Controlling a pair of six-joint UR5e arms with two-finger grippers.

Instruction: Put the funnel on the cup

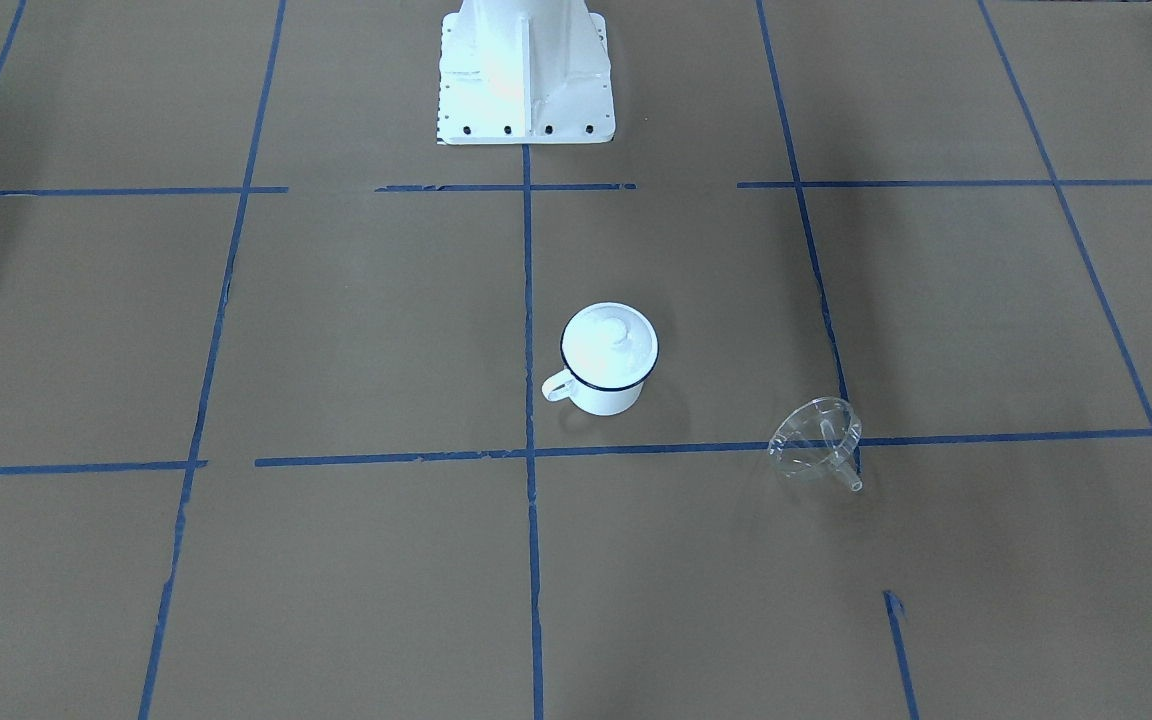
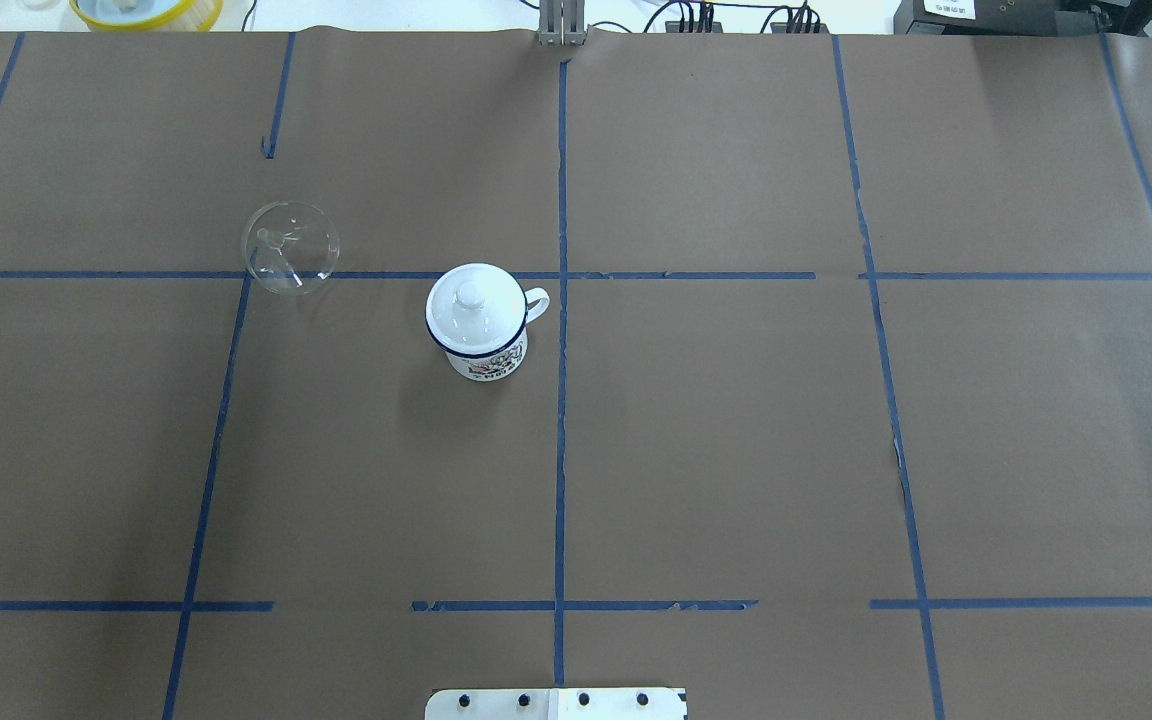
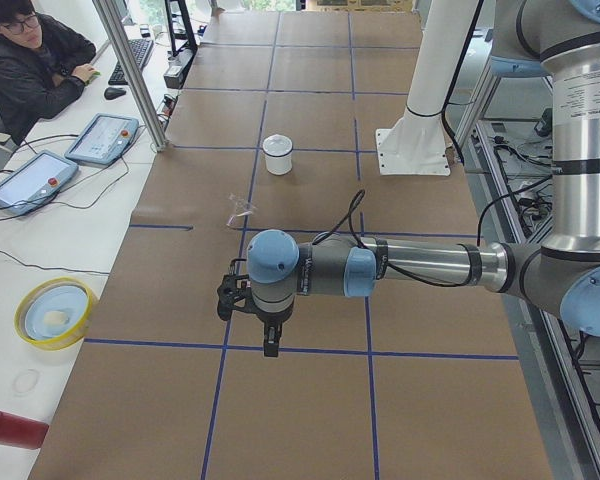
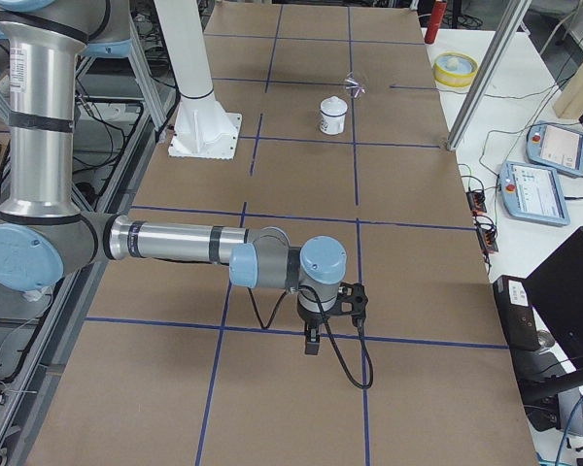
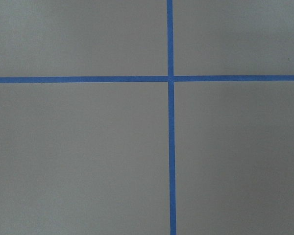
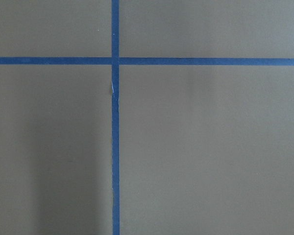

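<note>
Exterior left view: the left gripper [image 3: 270, 345] hangs fingers-down off the near arm, above the brown-paper table [image 2: 736, 450], holding nothing. It shows in this side view only, so I can't tell if the fingers are apart or together. Same for the right gripper [image 4: 312, 342], seen only in the exterior right view: pointing down over a blue tape line [image 5: 170, 147], nothing in it, finger gap unclear. Both wrist cams show just paper w/ a tape crossing.

Both arms reach out level from tall posts at the robot side, well apart from the task items.

The cup [image 2: 486, 358] stands upright near table centre, just left of the middle tape line, handle pointing right toward that line. A white lid [image 2: 472, 297] w/ a knob sits on top of it. A printed pattern shows on the robot-facing side.

The funnel [image 2: 290, 247] lies tipped on its side to the left of the cup and a bit farther from the robot, at a tape crossing, not touching the cup.

A seated person [image 3: 30, 60] is at a desk past the table's far edge.
</note>
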